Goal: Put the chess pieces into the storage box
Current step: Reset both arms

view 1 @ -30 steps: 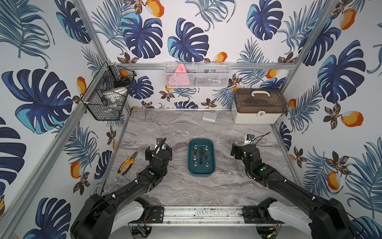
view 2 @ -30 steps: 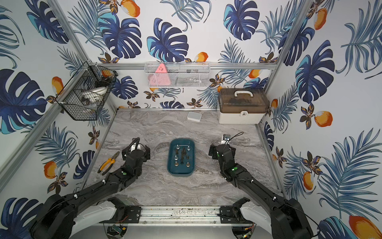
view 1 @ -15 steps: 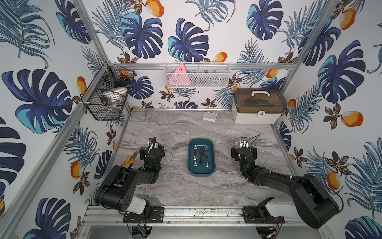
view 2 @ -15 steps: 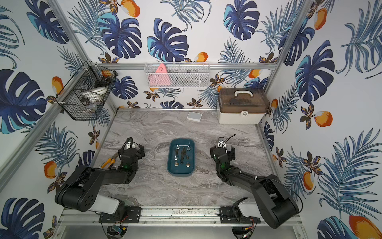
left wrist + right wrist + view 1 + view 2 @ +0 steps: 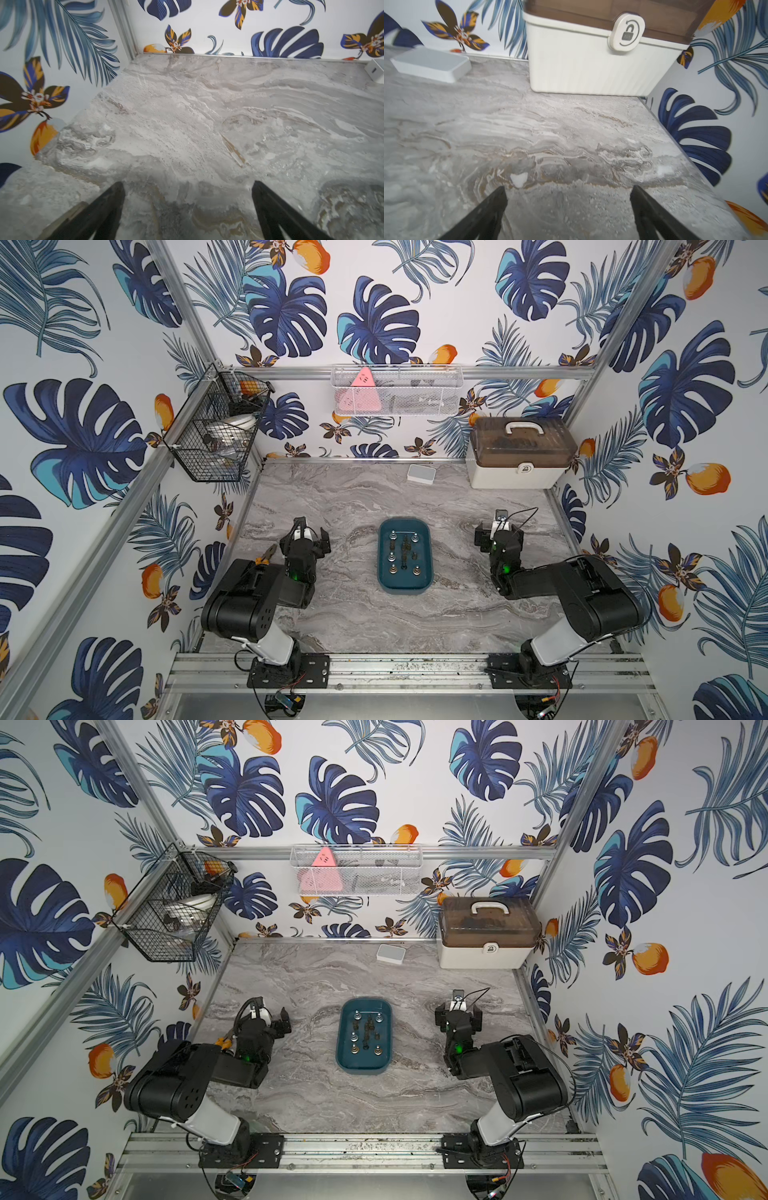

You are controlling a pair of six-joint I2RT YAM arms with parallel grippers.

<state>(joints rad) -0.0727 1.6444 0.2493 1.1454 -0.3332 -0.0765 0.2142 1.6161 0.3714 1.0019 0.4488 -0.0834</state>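
Note:
The storage box [image 5: 405,585] [image 5: 364,1065], a shallow dark teal tray, lies mid-table in both top views. Several chess pieces [image 5: 404,551] [image 5: 368,1029] stand inside it, some dark and some metallic. My left gripper [image 5: 306,531] [image 5: 270,1017] rests low to the left of the tray, apart from it. My right gripper [image 5: 498,531] [image 5: 458,1013] sits to the tray's right, also apart. Both are open and empty. In the wrist views, the left gripper [image 5: 188,185] and the right gripper [image 5: 568,188] have only bare marble between their spread fingers. No chess pieces show on the table.
Orange-handled pliers [image 5: 266,559] lie partly hidden behind my left arm by the left wall. A white case with a brown lid [image 5: 519,456] [image 5: 591,62] stands at the back right, with a small flat white box [image 5: 421,472] [image 5: 431,62] beside it. A wire basket [image 5: 216,427] hangs on the left wall.
Both arms have folded back toward the front rail, and the grippers have come down lower on either side of the tray. Both stayed open and empty.

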